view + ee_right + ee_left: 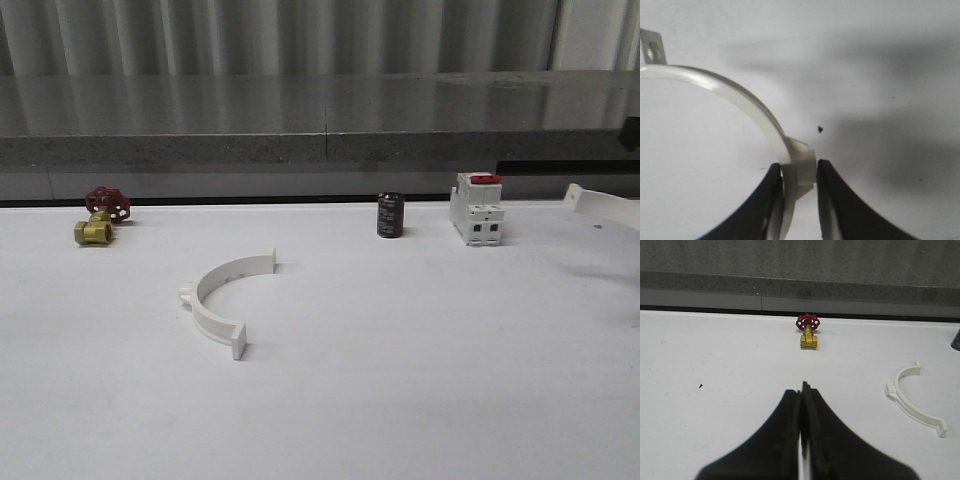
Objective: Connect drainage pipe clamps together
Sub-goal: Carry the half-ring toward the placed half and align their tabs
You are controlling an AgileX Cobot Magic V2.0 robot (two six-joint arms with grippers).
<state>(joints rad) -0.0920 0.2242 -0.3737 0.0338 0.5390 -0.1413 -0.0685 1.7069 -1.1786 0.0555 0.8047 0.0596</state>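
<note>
Nearest clamp: white plastic semicircular half-ring (222, 300) lies flat on the white table (420, 380), front-left; opening faces right, chord runs near-to-far.
Left gripper (801, 395): black jaws pressed together, empty.
Right gripper (799, 175): jaws pinch the second white half-ring (740, 97) at its outer lug, lifted at far right.
Risk: I judge the narrow lug grip could pivot, misaligning end tabs.

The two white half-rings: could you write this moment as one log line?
right end effector: shut on lifted clamp half | left end effector: shut, empty | other clamp half: lying on table
</note>
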